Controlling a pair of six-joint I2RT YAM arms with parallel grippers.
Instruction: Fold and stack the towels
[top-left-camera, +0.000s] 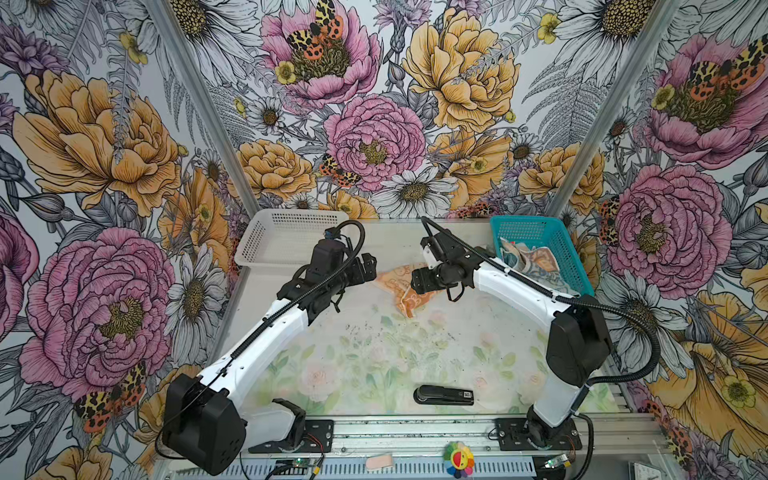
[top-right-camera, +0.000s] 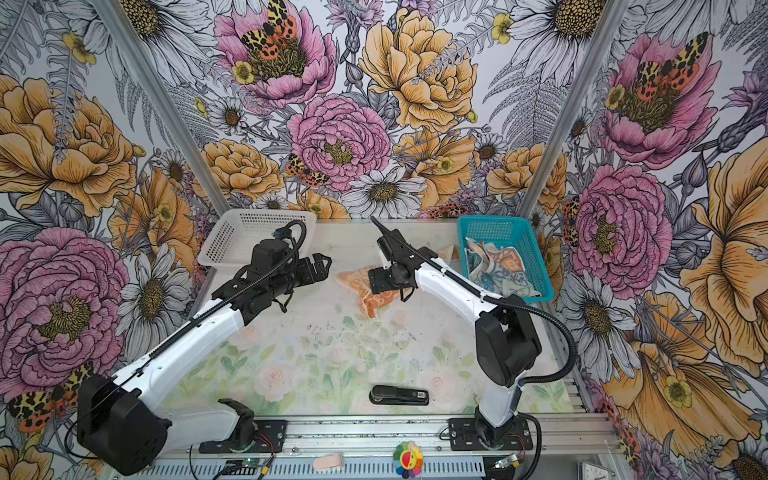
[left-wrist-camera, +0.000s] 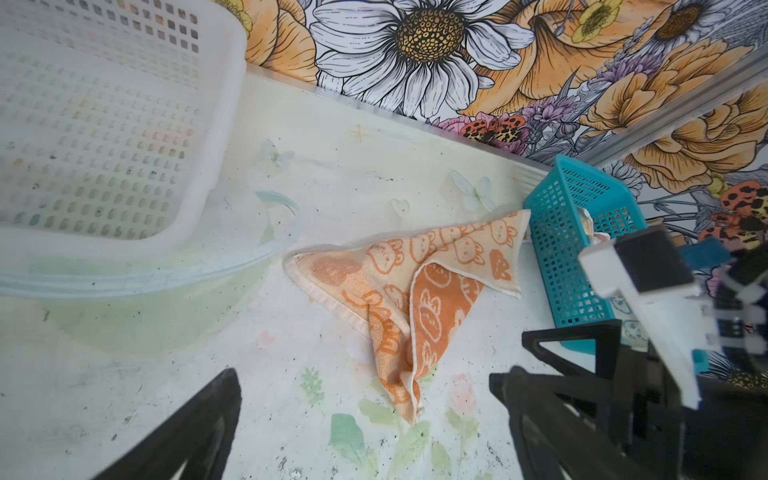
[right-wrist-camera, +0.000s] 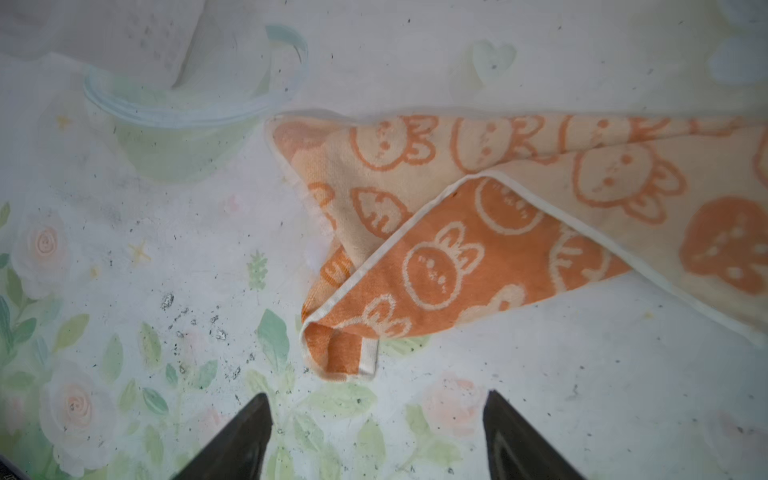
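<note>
Hovering over the far half of a flower-printed worktop (top-left-camera: 374, 353), the left end effector (top-left-camera: 368, 264) and the right end effector (top-left-camera: 419, 280) face each other across a rumpled orange towel (top-left-camera: 395, 289) lying loose between them in both top views. More towels (top-left-camera: 536, 262) are heaped in a teal basket (top-left-camera: 523, 224) at the back right, a white basket (top-left-camera: 291, 232) stands at the back left, and a black stapler (top-left-camera: 444, 395) lies near the front edge. From the left wrist, the left end effector's jaws are spread wide with nothing between them; the towel (left-wrist-camera: 419, 291) lies partly doubled over beyond them, one corner just beside the teal basket (left-wrist-camera: 561, 249). From the right wrist, the right end effector (right-wrist-camera: 377, 395) is likewise spread and holds nothing, the towel's (right-wrist-camera: 478, 232) folded corner lying just ahead of its fingertips (right-wrist-camera: 257, 411).
</note>
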